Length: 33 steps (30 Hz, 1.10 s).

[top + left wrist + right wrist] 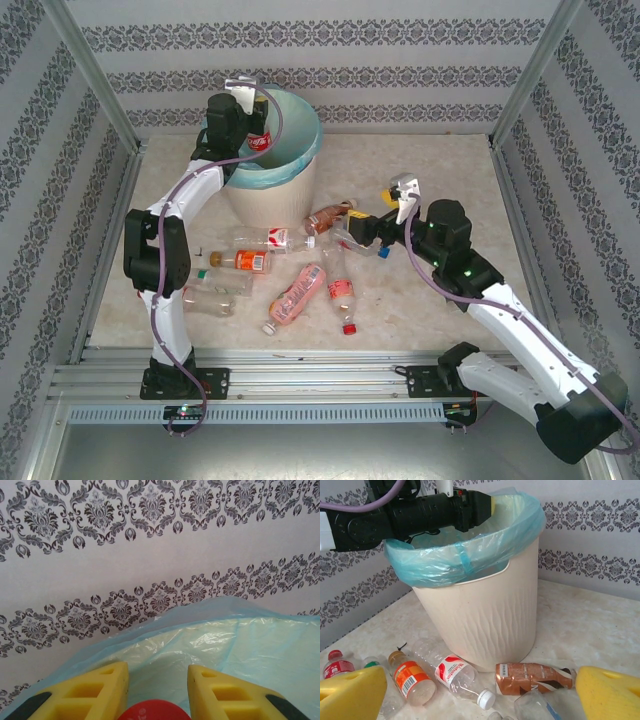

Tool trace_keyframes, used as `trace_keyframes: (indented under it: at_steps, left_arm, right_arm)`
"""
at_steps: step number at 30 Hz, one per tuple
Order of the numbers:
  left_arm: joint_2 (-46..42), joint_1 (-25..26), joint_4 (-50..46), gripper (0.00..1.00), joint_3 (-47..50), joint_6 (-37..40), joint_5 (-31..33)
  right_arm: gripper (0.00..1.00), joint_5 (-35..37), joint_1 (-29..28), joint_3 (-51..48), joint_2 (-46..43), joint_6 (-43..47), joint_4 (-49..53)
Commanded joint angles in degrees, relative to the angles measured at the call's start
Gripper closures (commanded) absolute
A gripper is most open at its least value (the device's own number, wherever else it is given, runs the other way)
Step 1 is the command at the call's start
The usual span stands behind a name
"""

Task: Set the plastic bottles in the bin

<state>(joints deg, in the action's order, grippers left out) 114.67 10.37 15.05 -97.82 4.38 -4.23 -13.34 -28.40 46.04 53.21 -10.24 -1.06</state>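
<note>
The left hand (248, 130) is clamped on a red-capped bottle (259, 141) and hangs over the bin (300, 180), inside the rim and a little left of its middle. The wrist view shows the red cap between the yellow fingers (95, 695), with the blue-green liner below. From there, opening the fingers should drop the bottle in with no sideways travel.

The right hand (374, 232), fingers wide apart and holding nothing, hovers high over a clear bottle (356, 240). That bottle lies on the worktop (450, 190) right of the bin, its long axis roughly left to right, blue cap toward the right arm. The other bottles (297, 293) lie in front of the bin, between the arms.
</note>
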Motion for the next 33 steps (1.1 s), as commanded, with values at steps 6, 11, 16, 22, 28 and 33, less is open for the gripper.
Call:
trace_keyframes:
  at_steps: [6,11,16,22,28,33]
  left_arm:
    - [-0.59,-0.53,-4.78,0.41,-0.03,-0.91,-0.98]
    - [-3.76,-0.53,-9.05,0.25,-4.55,-4.28,-3.52]
    - [-8.34,-0.55,-10.93,0.25,-5.05,-6.29,-2.60]
    - [-11.42,-0.54,-16.16,0.32,-5.30,-5.72,0.17]
    - [-11.58,-0.53,-20.90,0.44,-6.38,-5.66,0.06]
    - [-8.83,-0.55,-27.47,0.61,-11.90,-5.49,-1.19]
  right_arm:
    - [0.03,-1.82,-1.33,3.94,2.07,1.09,-0.97]
    - [0.04,1.69,-1.52,5.08,2.91,-0.11,0.45]
    - [0.04,5.98,-1.48,6.80,3.72,-1.35,3.77]
    - [0.04,9.05,-1.35,8.79,5.45,-2.30,6.76]
    - [0.05,9.12,-1.24,9.67,6.69,-3.73,6.95]
    - [0.05,9.44,-1.13,10.28,7.63,-4.56,7.55]
